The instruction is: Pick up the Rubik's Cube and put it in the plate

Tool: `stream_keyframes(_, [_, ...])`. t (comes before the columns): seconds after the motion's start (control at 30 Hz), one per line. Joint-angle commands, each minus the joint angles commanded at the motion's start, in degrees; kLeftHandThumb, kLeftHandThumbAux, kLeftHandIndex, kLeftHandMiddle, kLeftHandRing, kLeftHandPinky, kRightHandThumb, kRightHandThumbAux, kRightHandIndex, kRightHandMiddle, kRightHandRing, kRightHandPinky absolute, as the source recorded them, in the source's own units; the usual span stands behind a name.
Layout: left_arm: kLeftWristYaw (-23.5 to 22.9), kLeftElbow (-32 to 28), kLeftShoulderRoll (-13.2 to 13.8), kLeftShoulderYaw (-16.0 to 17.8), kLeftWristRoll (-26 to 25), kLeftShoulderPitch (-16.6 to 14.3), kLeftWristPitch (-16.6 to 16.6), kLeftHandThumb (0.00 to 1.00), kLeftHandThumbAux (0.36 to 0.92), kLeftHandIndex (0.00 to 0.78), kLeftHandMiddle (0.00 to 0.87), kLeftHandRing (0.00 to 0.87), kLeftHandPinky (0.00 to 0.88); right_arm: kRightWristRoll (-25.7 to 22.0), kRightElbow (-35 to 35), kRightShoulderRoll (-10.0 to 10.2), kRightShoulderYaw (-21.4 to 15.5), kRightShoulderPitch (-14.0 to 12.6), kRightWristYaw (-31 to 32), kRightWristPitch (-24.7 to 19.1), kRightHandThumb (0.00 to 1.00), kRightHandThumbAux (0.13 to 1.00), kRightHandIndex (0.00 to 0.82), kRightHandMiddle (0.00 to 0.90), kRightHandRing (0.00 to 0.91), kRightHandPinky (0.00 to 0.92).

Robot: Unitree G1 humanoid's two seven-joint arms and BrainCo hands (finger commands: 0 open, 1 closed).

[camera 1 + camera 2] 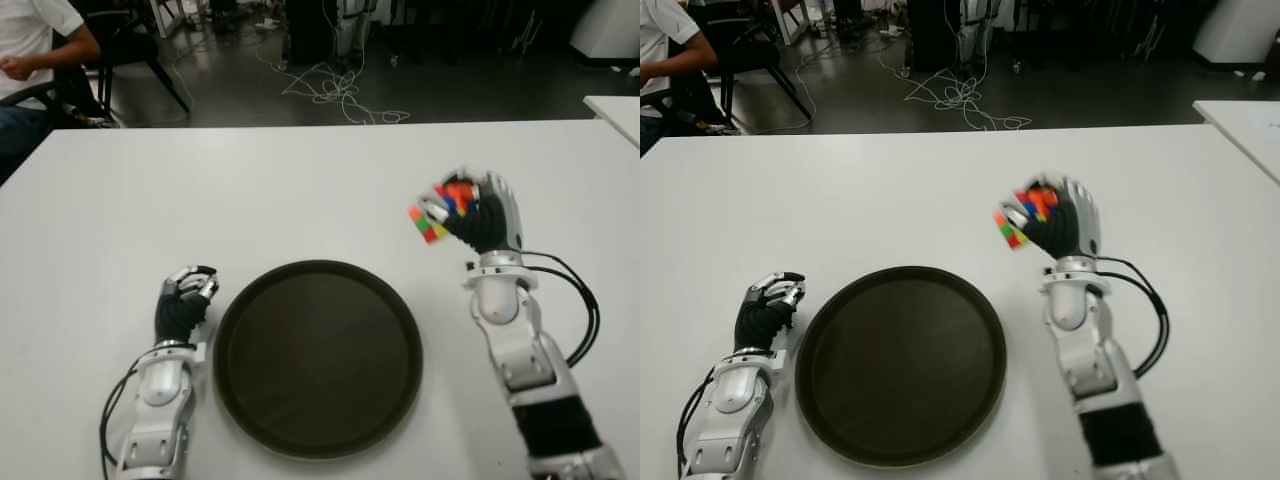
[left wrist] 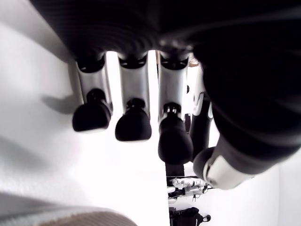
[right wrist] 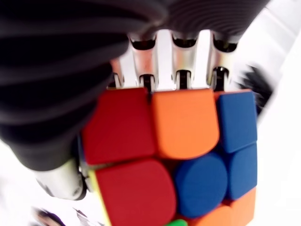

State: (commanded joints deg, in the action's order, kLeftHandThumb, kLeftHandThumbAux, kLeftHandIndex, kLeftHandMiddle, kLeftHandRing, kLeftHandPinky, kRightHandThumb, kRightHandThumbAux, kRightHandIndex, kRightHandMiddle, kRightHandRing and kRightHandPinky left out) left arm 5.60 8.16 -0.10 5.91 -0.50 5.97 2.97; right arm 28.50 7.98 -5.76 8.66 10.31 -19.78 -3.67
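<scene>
My right hand (image 1: 478, 212) holds the Rubik's Cube (image 1: 438, 212) clamped in its fingers above the desk (image 1: 300, 190) — I should carry it left over the plate (image 1: 318, 356) and lower gently — left hand (image 1: 184, 302) curled, empty, beside the plate.

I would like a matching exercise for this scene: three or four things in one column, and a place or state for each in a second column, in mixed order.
Things:
1. Rubik's Cube
2. plate
3. left hand
4. right hand

Places or states:
a. dark and round, on the white table, nothing in it
b. fingers curled, holding nothing, to the left of the plate
c. held above the table, not yet in the plate
d. raised to the right of the plate, grasping

Pairs: 1-c, 2-a, 3-b, 4-d
</scene>
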Motion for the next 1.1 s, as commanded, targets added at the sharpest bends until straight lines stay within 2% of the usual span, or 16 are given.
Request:
stream_keyframes(0.13, [-0.1,-0.2,-0.1,-0.1,-0.1,0.1,0.3,0.709,0.705,0.443,0.802,0.81,0.799,-1.1,0.9,2.4,2.0,-2.4,-1.4,6.2,0.348,0.787,0.627,0.807,0.825,0.829])
stream_keyframes(0.27, [0.0,-0.2,-0.2,-0.1,0.0,0.1,0.0,0.709,0.705,0.444,0.804,0.813,0.802,-2.4,-3.0,3.5,2.9,-1.5,-1.7,12.9,0.361,0.777,0.644,0.823,0.836,0.835])
stream_keyframes(0.33, [0.0,-0.3,-0.2,-0.2,0.1,0.2,-0.3,0.709,0.705,0.444,0.805,0.814,0.805,-2.7,-3.9,3.8,3.0,-1.4,-1.7,15.1,0.363,0.778,0.653,0.827,0.839,0.837])
stream_keyframes(0.53, [-0.1,-0.2,-0.3,-0.2,-0.1,0.3,-0.6,0.71,0.704,0.444,0.81,0.819,0.811,-3.3,-7.1,2.8,3.5,-0.1,-0.3,22.0,0.329,0.785,0.667,0.83,0.842,0.841])
stream_keyframes(0.63, [-0.2,-0.3,-0.4,-0.1,-0.3,0.3,-0.5,0.71,0.704,0.444,0.81,0.819,0.812,-3.5,-7.7,3.3,4.3,-0.3,1.0,23.0,0.295,0.788,0.679,0.831,0.843,0.84])
stream_keyframes(0.83, [0.0,-0.5,-0.6,0.2,-0.7,0.3,-0.1,0.71,0.704,0.444,0.811,0.82,0.808,-3.9,-7.4,4.3,5.5,-1.2,3.5,22.4,0.203,0.785,0.684,0.839,0.85,0.844])
stream_keyframes(0.97, [0.2,-0.6,-0.6,0.1,-0.6,0.2,0.2,0.711,0.704,0.444,0.808,0.817,0.806,-1.7,-6.8,4.2,6.0,-1.6,4.4,20.5,0.143,0.781,0.668,0.837,0.851,0.839])
stream_keyframes(1.1, [0.3,-0.7,-0.6,0.1,-0.4,0.2,0.4,0.711,0.704,0.444,0.806,0.817,0.809,0.3,-6.4,4.1,7.1,-1.7,5.3,19.3,0.135,0.79,0.665,0.831,0.846,0.832])
